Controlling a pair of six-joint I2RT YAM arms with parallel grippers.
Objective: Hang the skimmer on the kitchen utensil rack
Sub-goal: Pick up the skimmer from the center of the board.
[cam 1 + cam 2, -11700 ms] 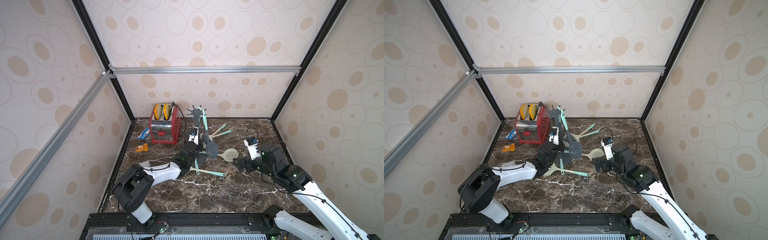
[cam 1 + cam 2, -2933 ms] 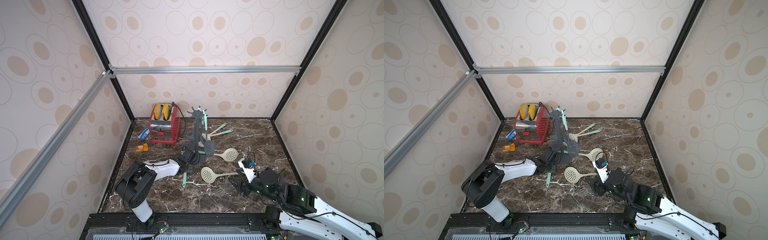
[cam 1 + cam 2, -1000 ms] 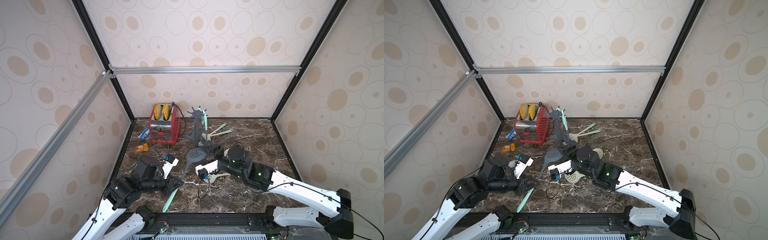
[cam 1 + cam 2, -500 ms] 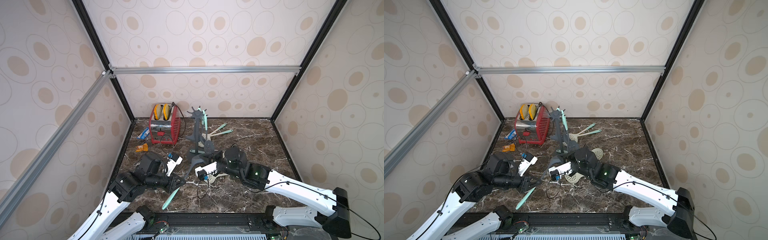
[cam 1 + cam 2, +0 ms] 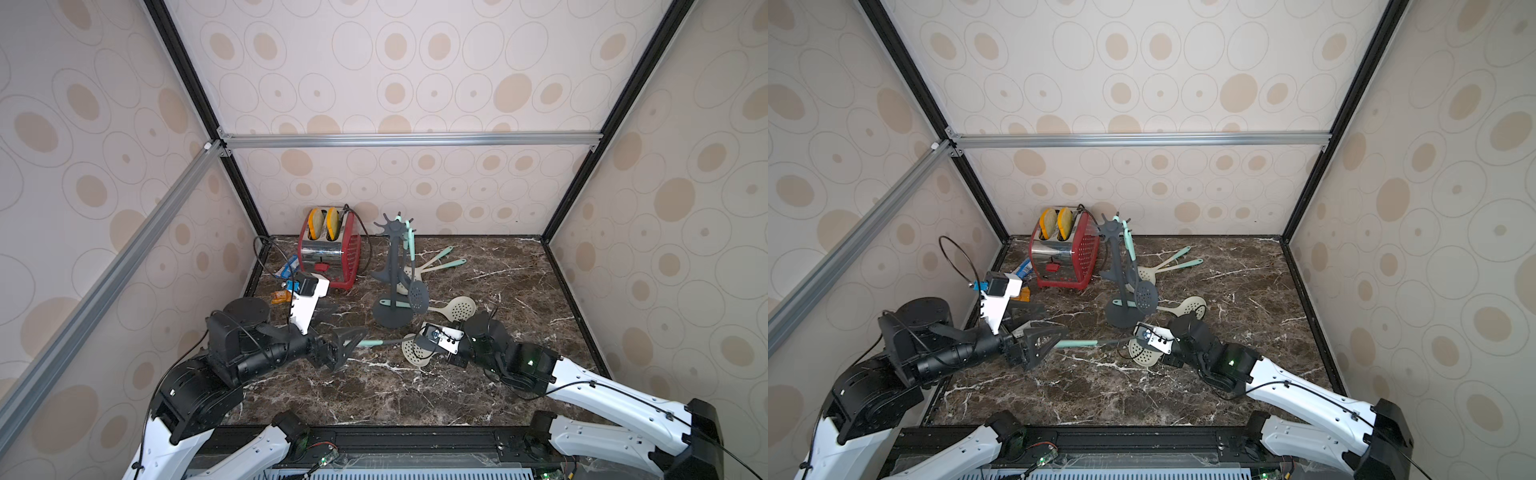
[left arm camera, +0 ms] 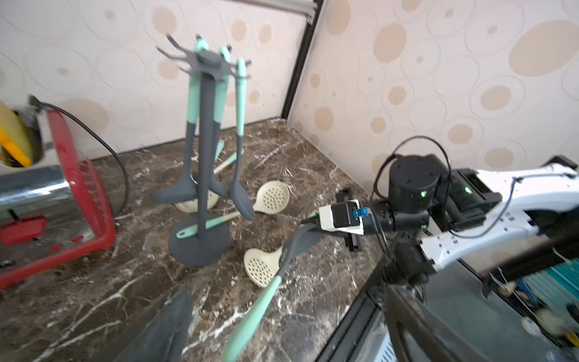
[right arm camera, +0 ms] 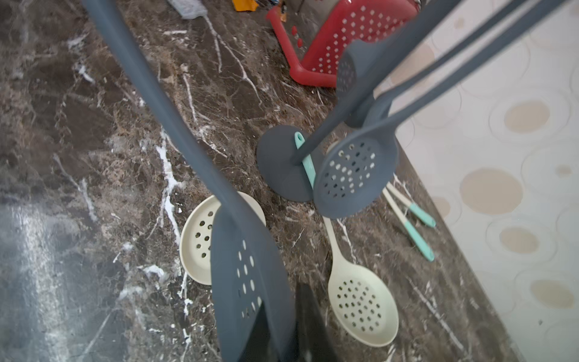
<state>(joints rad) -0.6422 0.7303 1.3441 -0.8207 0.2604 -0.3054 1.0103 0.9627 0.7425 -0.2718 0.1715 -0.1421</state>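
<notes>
The skimmer (image 5: 374, 343), a dark grey slotted head on a mint handle, hangs level above the table in both top views. My right gripper (image 5: 420, 341) is shut on its head (image 7: 247, 275); its fingers (image 7: 308, 326) show at the edge of the right wrist view. My left gripper (image 5: 347, 338) is open, and the mint handle (image 6: 250, 316) lies loose between its spread fingers (image 6: 169, 326). The kitchen utensil rack (image 5: 392, 266) stands just behind on its round base (image 5: 1121, 313), with several grey utensils hanging from its crown (image 6: 205, 59).
Two cream skimmers lie on the table, one under the held head (image 5: 415, 353) and one right of the rack base (image 5: 459, 307). More cream utensils (image 5: 432, 262) lie behind the rack. A red toaster (image 5: 328, 253) stands at the back left, small packets (image 5: 280, 296) beside it.
My left gripper has opened and let go of the mint handle. The right gripper has shut on the skimmer's head, and the skimmer now lies more level.
</notes>
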